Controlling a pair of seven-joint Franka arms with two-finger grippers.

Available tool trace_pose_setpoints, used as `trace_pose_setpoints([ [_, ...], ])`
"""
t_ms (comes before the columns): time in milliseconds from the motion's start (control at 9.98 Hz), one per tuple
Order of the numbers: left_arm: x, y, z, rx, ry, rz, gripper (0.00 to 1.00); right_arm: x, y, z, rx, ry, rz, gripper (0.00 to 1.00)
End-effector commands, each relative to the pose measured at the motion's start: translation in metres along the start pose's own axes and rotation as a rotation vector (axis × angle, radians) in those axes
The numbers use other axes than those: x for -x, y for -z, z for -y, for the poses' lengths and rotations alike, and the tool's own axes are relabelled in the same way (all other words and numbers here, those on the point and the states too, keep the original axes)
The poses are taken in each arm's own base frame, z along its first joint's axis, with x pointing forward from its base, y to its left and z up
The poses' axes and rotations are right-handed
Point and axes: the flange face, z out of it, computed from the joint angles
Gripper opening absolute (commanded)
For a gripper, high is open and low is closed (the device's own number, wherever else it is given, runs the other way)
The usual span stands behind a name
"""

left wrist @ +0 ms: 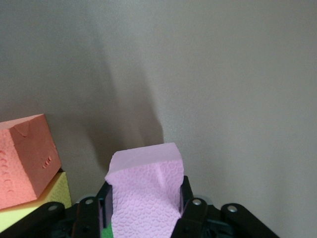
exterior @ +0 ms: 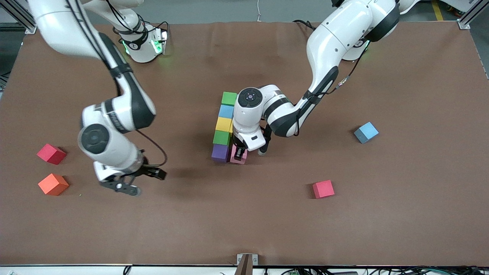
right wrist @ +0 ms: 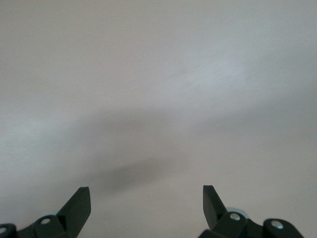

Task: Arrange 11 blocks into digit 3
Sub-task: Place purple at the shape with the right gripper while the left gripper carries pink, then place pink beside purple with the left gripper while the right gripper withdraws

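A column of blocks stands mid-table: green (exterior: 229, 98), blue (exterior: 226, 111), yellow (exterior: 224, 124), green (exterior: 221, 137) and purple (exterior: 220, 152), touching in a line. My left gripper (exterior: 240, 152) is shut on a pink block (exterior: 238, 156) still held above the table beside the purple one. In the left wrist view the gripper (left wrist: 145, 198) squeezes the pink block (left wrist: 146, 173), with a coral-red block (left wrist: 25, 158) and a yellow one (left wrist: 34, 208) close beside it. My right gripper (exterior: 130, 182) is open and empty over bare table (right wrist: 147, 201).
Loose blocks lie around: a red one (exterior: 51, 154) and an orange one (exterior: 53, 184) toward the right arm's end, a red one (exterior: 323, 189) and a light blue one (exterior: 366, 132) toward the left arm's end. The left arm's wrist hides the spot beside the yellow block.
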Motion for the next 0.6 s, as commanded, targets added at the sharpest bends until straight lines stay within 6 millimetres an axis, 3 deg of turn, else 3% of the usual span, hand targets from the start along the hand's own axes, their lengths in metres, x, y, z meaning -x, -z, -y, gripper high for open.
trace_pose_setpoints([
  [0, 0.002, -0.004, -0.005, 0.027, -0.009, 0.012, 0.21, 0.003, 0.054, -0.053, 0.005, 0.056, 0.037, 1.0],
  [301, 0.003, -0.01, -0.005, 0.033, -0.008, 0.025, 0.21, 0.015, 0.127, -0.119, 0.014, 0.135, 0.099, 1.0],
  [501, 0.003, -0.016, -0.003, 0.036, -0.007, 0.034, 0.21, 0.028, 0.19, -0.153, -0.019, 0.153, 0.108, 1.0],
])
